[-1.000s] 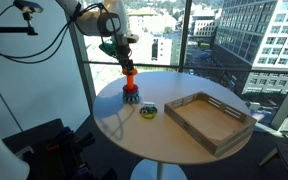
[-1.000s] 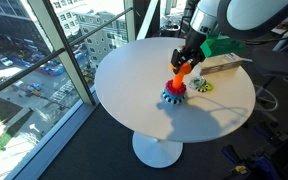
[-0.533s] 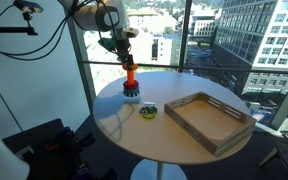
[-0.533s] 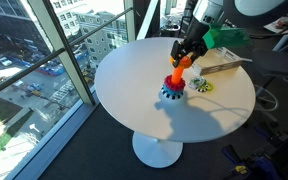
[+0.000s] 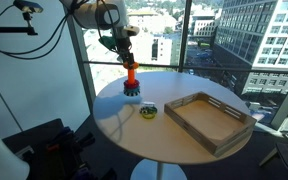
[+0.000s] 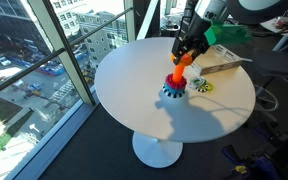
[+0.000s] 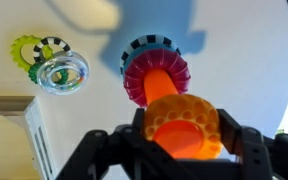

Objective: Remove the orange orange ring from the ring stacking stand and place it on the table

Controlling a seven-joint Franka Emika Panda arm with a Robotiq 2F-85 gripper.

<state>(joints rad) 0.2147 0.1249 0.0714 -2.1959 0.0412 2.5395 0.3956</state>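
My gripper [image 7: 183,128] is shut on the orange ring [image 7: 187,108] and holds it high on the stand's orange peg [image 7: 160,85]. Its fingers press the ring from both sides. Below it the ring stacking stand [image 7: 154,68] keeps a magenta ring over its dark toothed base. In both exterior views the gripper [image 5: 126,58] [image 6: 187,50] hangs above the stand [image 5: 131,90] [image 6: 173,91] with the orange ring [image 5: 129,68] [image 6: 184,60] in it. The stand hangs just above the round pale table [image 5: 109,125] [image 6: 134,85]. The ring is not free of the peg tip.
A yellow-green ring with a bluish centre [image 5: 147,110] [image 6: 198,86] [image 7: 56,66] lies beside the stand. A wooden tray [image 5: 210,121] [image 6: 227,63] takes up one side of the table. Tall windows stand close behind the table edge.
My gripper has risen with the orange ring, lifting the stand and the magenta ring with it. The other things have not moved.
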